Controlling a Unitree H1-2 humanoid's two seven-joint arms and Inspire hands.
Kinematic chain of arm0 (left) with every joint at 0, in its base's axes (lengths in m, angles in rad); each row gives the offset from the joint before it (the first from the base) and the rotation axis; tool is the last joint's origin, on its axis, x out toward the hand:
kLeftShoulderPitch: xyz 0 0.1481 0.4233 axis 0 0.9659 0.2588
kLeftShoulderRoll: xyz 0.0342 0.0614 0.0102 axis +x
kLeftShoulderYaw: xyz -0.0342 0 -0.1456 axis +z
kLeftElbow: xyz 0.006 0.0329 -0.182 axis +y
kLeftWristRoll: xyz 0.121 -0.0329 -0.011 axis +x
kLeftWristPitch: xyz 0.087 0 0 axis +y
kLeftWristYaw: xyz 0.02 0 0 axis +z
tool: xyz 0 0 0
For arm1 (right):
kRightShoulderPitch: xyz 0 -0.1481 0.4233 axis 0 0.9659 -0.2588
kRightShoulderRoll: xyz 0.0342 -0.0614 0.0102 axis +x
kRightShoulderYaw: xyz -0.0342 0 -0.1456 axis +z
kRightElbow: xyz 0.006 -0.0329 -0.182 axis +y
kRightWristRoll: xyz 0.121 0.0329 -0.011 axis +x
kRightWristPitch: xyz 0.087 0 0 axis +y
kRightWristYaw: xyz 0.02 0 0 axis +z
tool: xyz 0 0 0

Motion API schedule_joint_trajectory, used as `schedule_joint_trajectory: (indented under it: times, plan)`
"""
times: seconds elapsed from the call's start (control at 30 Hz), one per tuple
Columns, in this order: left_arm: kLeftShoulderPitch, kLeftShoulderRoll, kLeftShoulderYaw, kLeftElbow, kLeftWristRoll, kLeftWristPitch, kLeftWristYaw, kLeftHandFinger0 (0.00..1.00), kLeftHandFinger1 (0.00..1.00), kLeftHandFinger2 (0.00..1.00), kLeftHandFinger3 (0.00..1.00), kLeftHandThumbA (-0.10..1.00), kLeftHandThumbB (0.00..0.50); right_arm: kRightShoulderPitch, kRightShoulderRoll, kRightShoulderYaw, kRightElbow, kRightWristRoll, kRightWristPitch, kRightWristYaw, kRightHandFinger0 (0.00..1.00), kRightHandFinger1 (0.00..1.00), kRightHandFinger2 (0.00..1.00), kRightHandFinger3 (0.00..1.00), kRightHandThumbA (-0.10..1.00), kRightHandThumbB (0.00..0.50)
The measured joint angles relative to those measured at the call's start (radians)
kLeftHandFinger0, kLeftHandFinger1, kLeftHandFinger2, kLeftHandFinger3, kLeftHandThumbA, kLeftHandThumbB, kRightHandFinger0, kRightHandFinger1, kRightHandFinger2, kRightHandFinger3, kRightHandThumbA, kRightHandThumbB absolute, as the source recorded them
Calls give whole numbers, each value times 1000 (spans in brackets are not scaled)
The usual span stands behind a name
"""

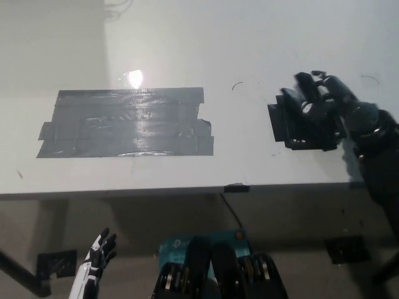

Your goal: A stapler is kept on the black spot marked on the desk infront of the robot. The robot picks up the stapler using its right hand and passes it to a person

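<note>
My black right hand (pixel 330 103) is over the desk's right part, at the far right side of the black spot (pixel 280 128). Hand and spot merge into one dark mass. I cannot pick out the stapler against them, so whether the hand holds it is unclear. The right forearm runs down and off the picture's right edge. My white left hand (pixel 95 261) rests low at the lower left, below the desk's front edge, with its fingers apart and nothing in it.
A wide patch of grey tape (pixel 124 123) covers the white desk (pixel 187 50) left of centre. A small black strip (pixel 235 187) sits on the front edge. Under the desk are a blue object (pixel 187 243) and dark table feet (pixel 346 249).
</note>
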Motion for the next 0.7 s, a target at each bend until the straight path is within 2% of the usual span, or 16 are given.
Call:
schedule_joint_trajectory:
  times: [0.07, 0.1, 0.13, 0.2, 0.23, 0.27, 0.3, 0.33, 0.37, 0.4, 0.43, 0.47, 0.53, 0.57, 0.7]
  plan:
    - [-1, 0, 0, 1, 0, 0, 0, 1000, 1000, 1000, 1000, 1000, 469, 0, 4, -58, 0, 39, 10, 2, 0, 348, 884, 1000, -100, 174]
    - [-2, 0, 0, 2, 0, 1, 0, 1000, 1000, 1000, 1000, 1000, 469, 1, 11, -104, 2, 64, 18, 3, 0, 348, 884, 1000, -100, 174]
    - [-2, 0, 0, 3, 0, 1, 0, 1000, 1000, 1000, 1000, 1000, 469, 1, 14, -125, 3, 77, 22, 3, 0, 203, 769, 1000, -100, 159]
    - [-3, -1, 0, 3, 0, 2, 0, 1000, 1000, 1000, 1000, 1000, 473, 1, 24, -180, 10, 112, 31, 4, 0, 139, 693, 988, -100, 110]
    - [-3, -2, 0, 4, 0, 3, 0, 1000, 1000, 1000, 1000, 1000, 479, 1, 29, -206, 18, 133, 34, 4, 0, 113, 654, 880, -100, 125]
    - [-3, -3, 0, 4, 0, 3, 0, 1000, 1000, 1000, 1000, 1000, 476, 1, 33, -230, 27, 159, 39, 7, 0, 109, 644, 814, -100, 128]
    - [-3, -3, 0, 4, 0, 3, 0, 1000, 1000, 1000, 1000, 1000, 470, 1, 33, -230, 27, 159, 39, 7, 0, 84, 604, 760, -100, 98]
    - [-3, -3, 0, 5, 0, 4, 0, 1000, 1000, 1000, 1000, 1000, 465, 2, 39, -258, 35, 194, 46, 10, 0, 78, 594, 722, -100, 90]
    - [-3, -3, 0, 5, 0, 4, 0, 1000, 1000, 1000, 1000, 1000, 463, 2, 41, -264, 36, 204, 47, 11, 0, 79, 595, 797, -100, 102]
    - [-3, -3, 0, 5, 0, 5, 0, 1000, 1000, 1000, 1000, 1000, 463, 3, 44, -275, 36, 226, 50, 12, 0, 84, 608, 792, -100, 105]
    - [-4, -3, 0, 5, 0, 6, 0, 1000, 1000, 1000, 1000, 1000, 469, 3, 45, -282, 35, 246, 53, 14, 0, 109, 648, 900, -100, 130]
    - [-4, -4, 0, 5, 0, 6, 0, 1000, 1000, 1000, 1000, 1000, 467, 3, 47, -287, 34, 258, 54, 15, 0, 120, 656, 725, -100, 153]
    - [-4, -4, 0, 5, 0, 7, 0, 1000, 1000, 1000, 1000, 1000, 459, 5, 51, -297, 32, 295, 60, 14, 0, 150, 694, 533, -100, 151]
    - [-4, -4, 0, 5, 0, 8, 0, 1000, 1000, 1000, 1000, 1000, 457, 6, 52, -299, 31, 318, 64, 14, 0, 158, 701, 512, -100, 153]
    - [-4, -5, -1, 5, 0, 10, 0, 1000, 1000, 1000, 1000, 1000, 448, 11, 54, -298, 28, 376, 70, 8, 0, 195, 715, 672, -100, 125]
